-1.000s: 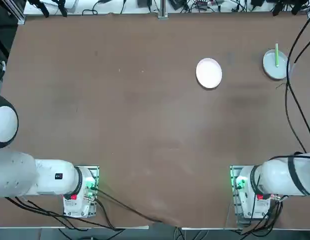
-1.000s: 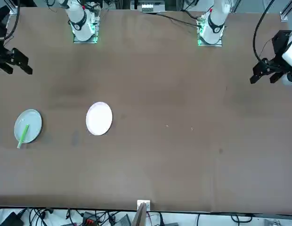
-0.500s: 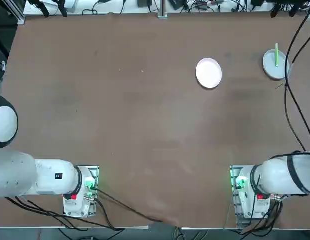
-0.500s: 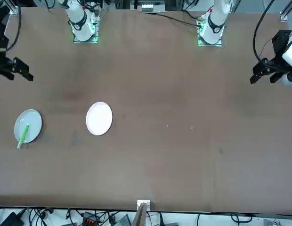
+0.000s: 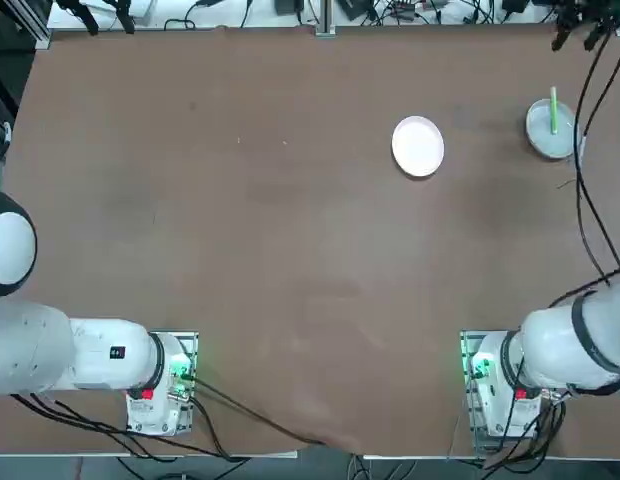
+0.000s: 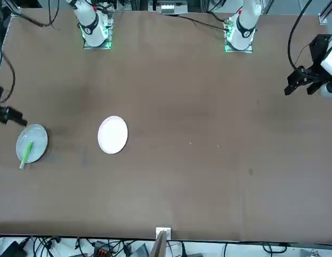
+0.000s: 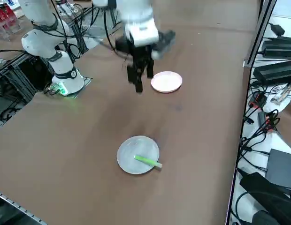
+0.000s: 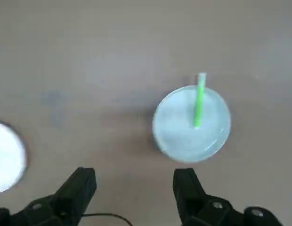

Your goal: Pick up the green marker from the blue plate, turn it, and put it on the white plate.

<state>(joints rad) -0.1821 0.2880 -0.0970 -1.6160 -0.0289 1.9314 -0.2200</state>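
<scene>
**Operator:** Where do things stand, largest item first?

**Technician:** The wide brown table (image 5: 290, 250) carries two plates. The small round bright white plate (image 5: 418, 146) sits mid-table. The small round pale grey-blue plate (image 5: 550, 128) lies well apart from it, near the table's right edge in the top view. The thin bright green marker (image 8: 199, 100) lies on the blue plate, one end overhanging the rim. The right arm's black two-finger gripper (image 8: 134, 188) hangs above the table between the plates, its jaws spread wide and holding nothing.

**Operator:** How should the pickup be done?

**Technician:** By my judgement, centre the gripper over the marker's middle, turn the wrist so the fingers straddle the shaft crosswise, then descend until the tips are just above the plate surface. Close on the shaft, not on the overhanging end, or it may tip.

**Operator:** Clearance?

**Technician:** The blue plate is close to the table edge, with cables (image 7: 258, 122) beyond. The table between the plates is bare, so the transfer path looks open.
</scene>
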